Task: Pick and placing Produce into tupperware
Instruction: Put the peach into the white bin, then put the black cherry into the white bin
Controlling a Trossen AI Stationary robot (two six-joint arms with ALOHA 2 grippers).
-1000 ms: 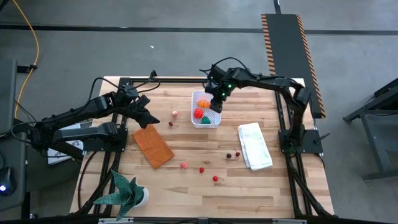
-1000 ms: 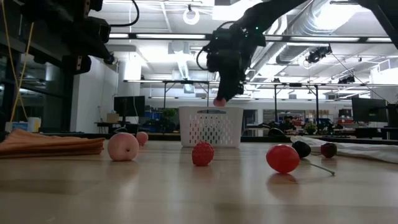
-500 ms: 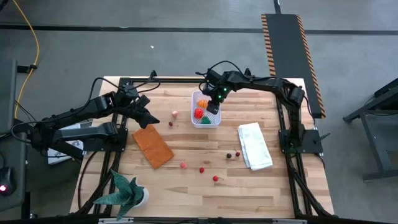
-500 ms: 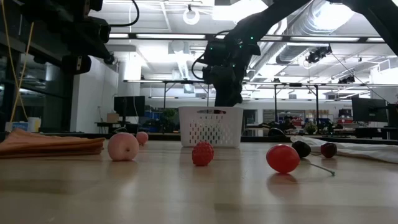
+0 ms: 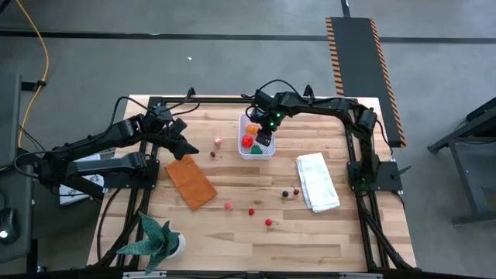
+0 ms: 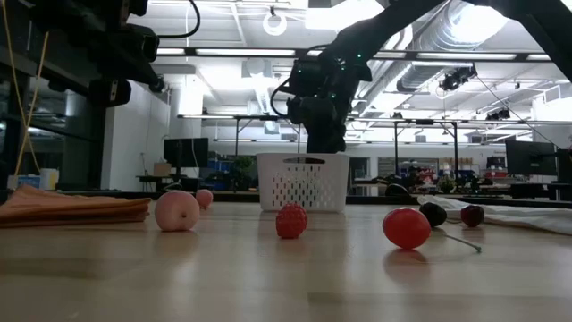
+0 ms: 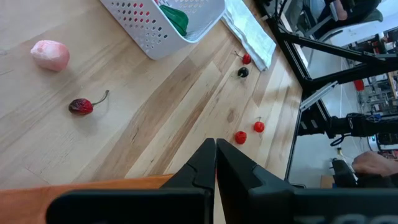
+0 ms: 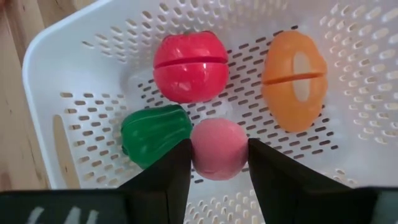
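Note:
The tupperware is a white perforated tub (image 5: 242, 150) at the table's far middle, also in the low view (image 6: 302, 183). In it lie a red tomato-like piece (image 8: 189, 66), an orange piece (image 8: 293, 81) and a green piece (image 8: 154, 134). My right gripper (image 5: 266, 137) reaches down into the tub, opening around a pink round piece (image 8: 218, 148). My left gripper (image 5: 190, 148) hovers shut at the far left. More produce lies loose on the wood: a pink piece (image 5: 218, 142), a dark cherry (image 5: 212, 154), red berries (image 5: 251, 211) and dark berries (image 5: 285, 193). My right gripper has the pink round piece between its two fingers. The fingers come steeply from above, pointing down into the tub. The piece sits low inside the tub beside the green piece; I cannot tell whether it touches the tub's floor.
An orange-brown flat cloth (image 5: 190, 182) lies left of the middle and a folded white cloth (image 5: 317, 181) at the right. A green spiky plant (image 5: 159, 240) stands at the near left corner. Bare wood stretches along the near edge.
My right gripper has come down from above the tub's rim into the tub, shifting a little toward the table's left, with the pink piece still between its fingers.

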